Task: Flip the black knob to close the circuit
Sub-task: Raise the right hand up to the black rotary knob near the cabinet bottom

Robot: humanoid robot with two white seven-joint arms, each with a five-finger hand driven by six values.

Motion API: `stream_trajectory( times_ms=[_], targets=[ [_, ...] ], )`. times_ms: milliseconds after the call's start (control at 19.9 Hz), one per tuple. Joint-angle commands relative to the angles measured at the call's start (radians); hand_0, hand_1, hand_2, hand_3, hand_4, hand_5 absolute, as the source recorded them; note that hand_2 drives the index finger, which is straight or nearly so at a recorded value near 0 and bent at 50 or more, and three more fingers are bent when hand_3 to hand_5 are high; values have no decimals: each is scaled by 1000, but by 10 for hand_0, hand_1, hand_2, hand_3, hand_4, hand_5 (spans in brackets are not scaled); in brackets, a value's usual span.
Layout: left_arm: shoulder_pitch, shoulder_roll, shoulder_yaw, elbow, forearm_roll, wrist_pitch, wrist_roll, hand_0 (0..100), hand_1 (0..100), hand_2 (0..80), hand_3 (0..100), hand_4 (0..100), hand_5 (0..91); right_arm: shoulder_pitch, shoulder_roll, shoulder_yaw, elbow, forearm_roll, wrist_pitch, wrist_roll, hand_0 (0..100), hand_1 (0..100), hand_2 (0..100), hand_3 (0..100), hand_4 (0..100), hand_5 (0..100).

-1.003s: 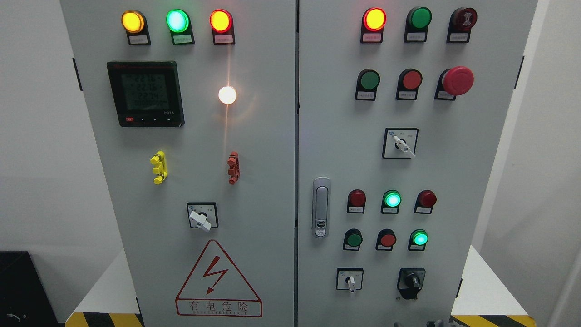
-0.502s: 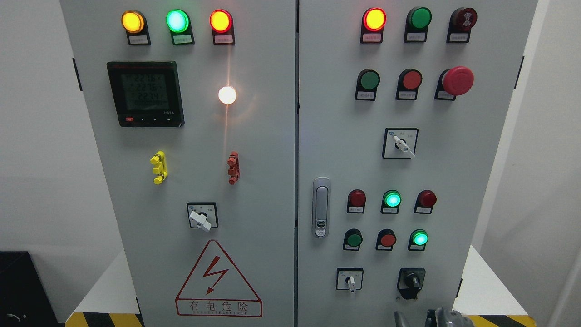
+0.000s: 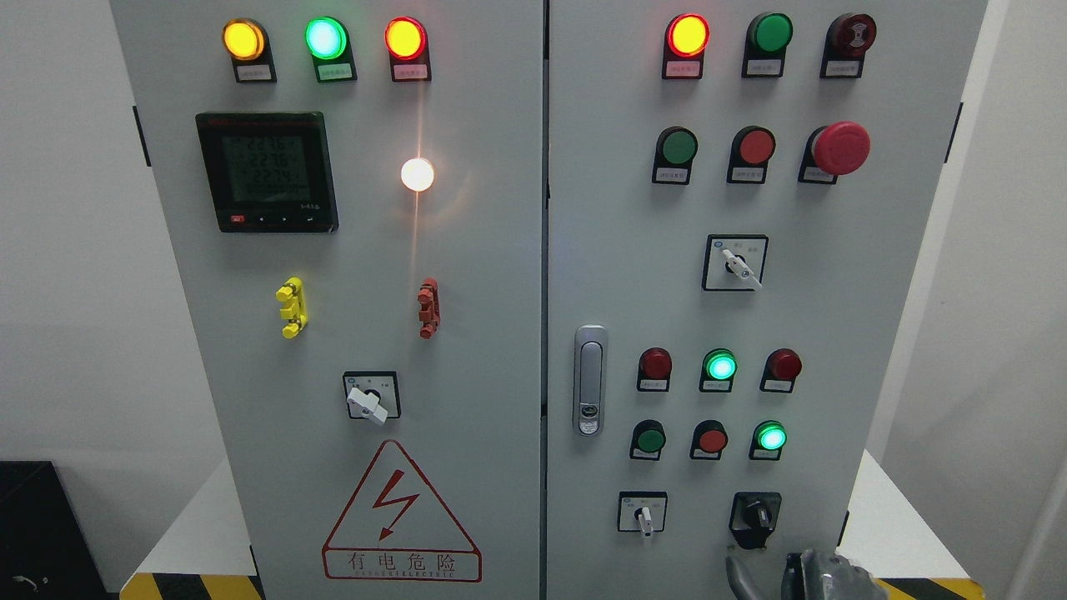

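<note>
I am seeing my right hand (image 3: 821, 575) poking into view at the bottom edge, right of the middle, just under the cabinet's lower right corner. Only the grey knuckles and one curved finger (image 3: 735, 577) are showing, so I cannot tell whether the hand is spread or curled; it is holding nothing I can make out. My left hand is not showing.

Just above the hand, the black knob (image 3: 757, 516) is sitting on its black plate at the bottom right of the right door (image 3: 884, 317), apart from the fingers. Beside it to the left, a white selector switch (image 3: 643, 513) is pointing downward. Above these, two rows of round buttons are running across the door, with two green lamps (image 3: 720, 366) glowing. Further up, another white selector (image 3: 737, 263) is angling down to the right, and a red mushroom button (image 3: 840, 148) is standing out near the top right. A silver door handle (image 3: 590, 380) is sitting at the door's left edge. On the left door (image 3: 483, 333) a digital meter (image 3: 267, 172) is lit, and a red lightning warning triangle (image 3: 402, 512) is marking the lower part.
</note>
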Motion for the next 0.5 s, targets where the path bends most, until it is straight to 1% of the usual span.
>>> stream_trajectory(
  times_ms=[0,100,452],
  targets=[
    [0,0,0,-1,0,-1,-1,120,556,0,0,0,0,-7,-17,5,-1,2,19,7,0,16,926,1000,976,971],
    [0,0,0,1,0,-1,-1,120,556,0,0,0,0,-7,-20,5,-6,1,31,19,0,17,926,1000,977,971],
    [0,0,0,-1,0,-1,-1,120,556,0,0,0,0,-45,-22,20,-4,2,40,24,0,17,926,1000,981,971]
  ],
)
